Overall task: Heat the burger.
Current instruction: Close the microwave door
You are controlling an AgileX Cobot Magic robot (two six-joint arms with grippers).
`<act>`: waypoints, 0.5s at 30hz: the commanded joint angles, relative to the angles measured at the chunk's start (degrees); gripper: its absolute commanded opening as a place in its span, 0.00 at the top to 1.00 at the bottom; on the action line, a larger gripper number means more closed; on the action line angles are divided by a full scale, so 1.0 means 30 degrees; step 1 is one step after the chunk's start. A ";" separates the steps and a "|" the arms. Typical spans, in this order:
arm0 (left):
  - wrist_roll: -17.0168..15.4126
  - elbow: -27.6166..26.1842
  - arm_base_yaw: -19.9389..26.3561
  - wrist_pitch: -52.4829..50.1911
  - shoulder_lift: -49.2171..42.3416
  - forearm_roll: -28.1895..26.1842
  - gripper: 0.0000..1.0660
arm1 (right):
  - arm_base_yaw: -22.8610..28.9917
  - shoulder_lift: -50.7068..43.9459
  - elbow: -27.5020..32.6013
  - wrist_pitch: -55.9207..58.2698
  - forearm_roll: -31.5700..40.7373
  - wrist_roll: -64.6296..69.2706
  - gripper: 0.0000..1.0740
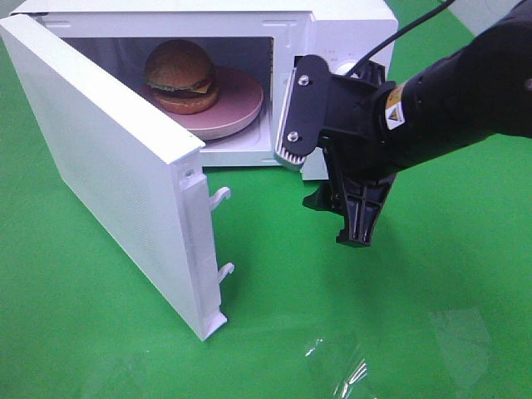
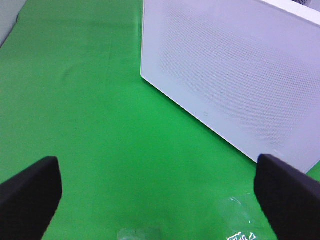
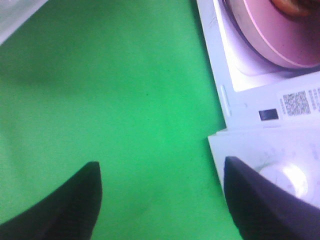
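The right jaws stand apart with nothing between them, only bare green worktop (image 3: 125,100) beneath. They hang just in front of the microwave (image 1: 366,41), close to the near corner where the cooking chamber meets the control panel. The left jaws are spread wide and empty too, low over the worktop and facing the outer face of the door (image 2: 235,75), a little way off it.

Beyond the right jaws and to one side, inside the chamber, the burger (image 1: 181,73) sits upright on the pink plate (image 1: 245,104). So the loading looks done. What seems left is to swing the door shut and start the heating, probably at the panel's dial (image 1: 341,60), which is too small here to read.

The door (image 1: 108,166) stands wide open, its two latch hooks (image 1: 221,196) pointing out over the worktop. It lies between the left jaws and the chamber, so a push from that side looks the natural way to shut it. The right jaws appear to sit in the path of its swing and would likely need to draw clear first. Nearer the camera than both, something clear and shiny (image 1: 349,370), perhaps plastic film, lies flat on the worktop, well apart from the door.
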 commanded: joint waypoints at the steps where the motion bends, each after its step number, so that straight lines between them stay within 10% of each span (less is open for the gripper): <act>1: -0.0095 -0.0019 0.0057 -0.0153 -0.0286 -0.0076 0.09 | 0.0019 -0.1184 0.0573 0.0325 0.0821 0.2024 0.36; 15: -0.0095 -0.0019 0.0057 -0.0153 -0.0286 -0.0076 0.09 | 0.0019 -0.6551 0.1299 0.9568 0.2674 1.2586 0.27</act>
